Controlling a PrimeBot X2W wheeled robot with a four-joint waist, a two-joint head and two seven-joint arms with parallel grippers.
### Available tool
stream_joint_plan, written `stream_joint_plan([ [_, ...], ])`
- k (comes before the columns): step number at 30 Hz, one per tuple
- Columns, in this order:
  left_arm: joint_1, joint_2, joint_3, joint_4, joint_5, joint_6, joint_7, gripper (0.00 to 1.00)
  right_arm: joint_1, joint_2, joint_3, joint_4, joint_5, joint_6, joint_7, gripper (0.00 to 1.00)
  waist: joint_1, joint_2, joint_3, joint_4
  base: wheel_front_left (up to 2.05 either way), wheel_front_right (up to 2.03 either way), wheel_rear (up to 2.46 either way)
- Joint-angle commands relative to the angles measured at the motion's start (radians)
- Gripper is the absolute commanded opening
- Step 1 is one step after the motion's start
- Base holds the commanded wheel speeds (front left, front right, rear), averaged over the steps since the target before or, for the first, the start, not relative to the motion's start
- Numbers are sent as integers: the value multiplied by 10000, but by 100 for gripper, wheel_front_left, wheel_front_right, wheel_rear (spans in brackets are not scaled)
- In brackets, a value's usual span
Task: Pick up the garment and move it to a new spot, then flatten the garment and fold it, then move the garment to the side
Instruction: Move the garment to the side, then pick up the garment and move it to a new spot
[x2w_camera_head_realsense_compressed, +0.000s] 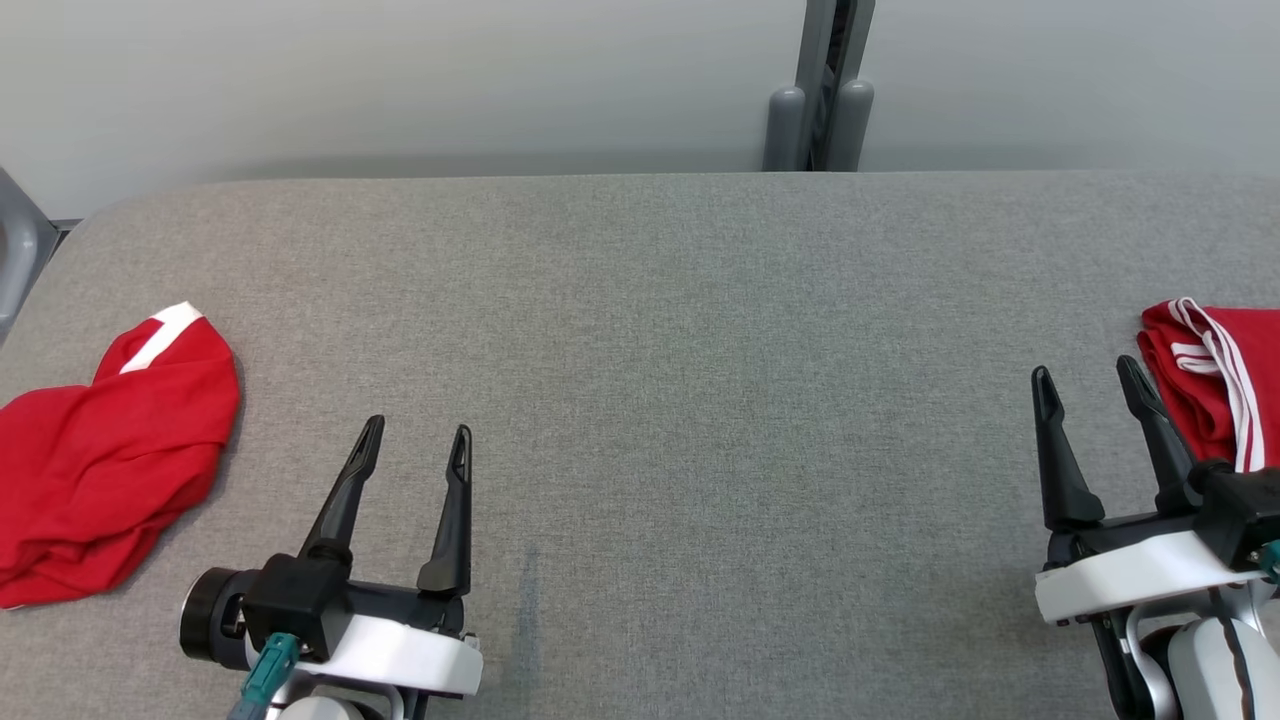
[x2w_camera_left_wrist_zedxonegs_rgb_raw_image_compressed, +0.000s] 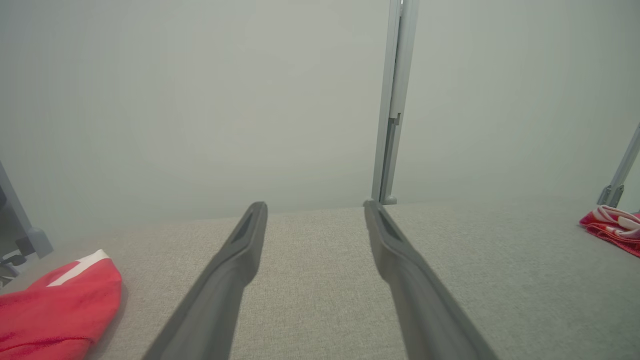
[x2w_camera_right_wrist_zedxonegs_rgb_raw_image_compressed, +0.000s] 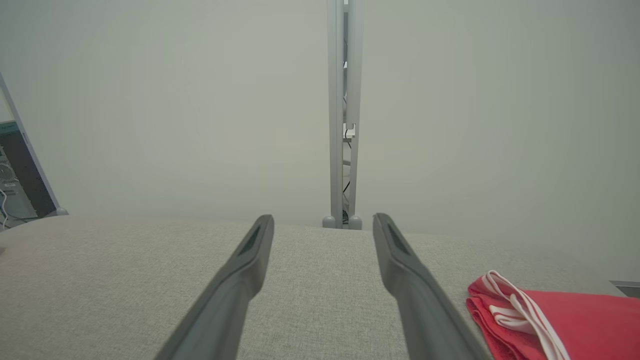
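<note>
A crumpled red garment (x2w_camera_head_realsense_compressed: 105, 455) with a white band lies at the left side of the grey table (x2w_camera_head_realsense_compressed: 660, 330); the left wrist view has it (x2w_camera_left_wrist_zedxonegs_rgb_raw_image_compressed: 55, 307) at the lower left. My left gripper (x2w_camera_head_realsense_compressed: 415, 445) hovers open to its right, apart from it, nothing between its fingers (x2w_camera_left_wrist_zedxonegs_rgb_raw_image_compressed: 235, 270). A second red garment (x2w_camera_head_realsense_compressed: 1215, 375) with white stripes lies folded at the right edge, also seen as the striped garment (x2w_camera_right_wrist_zedxonegs_rgb_raw_image_compressed: 555, 325) and far off (x2w_camera_left_wrist_zedxonegs_rgb_raw_image_compressed: 612, 222). My right gripper (x2w_camera_head_realsense_compressed: 1088, 378) stands open just left of it, holding nothing.
A pale wall runs behind the table, with a grey upright post (x2w_camera_head_realsense_compressed: 825, 85) at its far edge. A grey wall post (x2w_camera_head_realsense_compressed: 18, 250) shows past the table's left corner. The wide middle of the table lies between my grippers.
</note>
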Motion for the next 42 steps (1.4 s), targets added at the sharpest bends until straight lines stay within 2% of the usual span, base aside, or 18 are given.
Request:
stream_joint_plan([
  [1,-73,37,22,-8,-26,48,-7,100,130,-65,20,60,61,-2,-92,100,0,-1,-12,10,0,0,0],
  [10,2,39,-21,-26,-74,-8,-7,100,146,-154,133,92,69,-2,-81,100,0,-1,-47,99,0,0,0],
  [15,-64,42,-125,39,-92,-11,-7,100,153,-129,245,55,131,-2,-80,100,0,-1,-73,457,0,0,0],
  [24,46,40,-98,55,-133,51,-6,100,183,-128,598,85,216,-2,-78,100,0,-1,-176,1864,0,0,0],
  [28,232,39,103,103,-563,123,-6,100,169,-92,790,132,283,-2,-75,100,0,-1,-275,2560,0,0,0],
  [39,573,36,449,65,-235,59,-6,100,375,37,1165,325,572,-2,-74,100,0,-1,-675,4183,0,0,0],
  [42,663,40,582,-4,-243,109,-6,100,284,75,1350,352,628,-1,-73,100,0,-1,-650,4442,0,0,0],
])
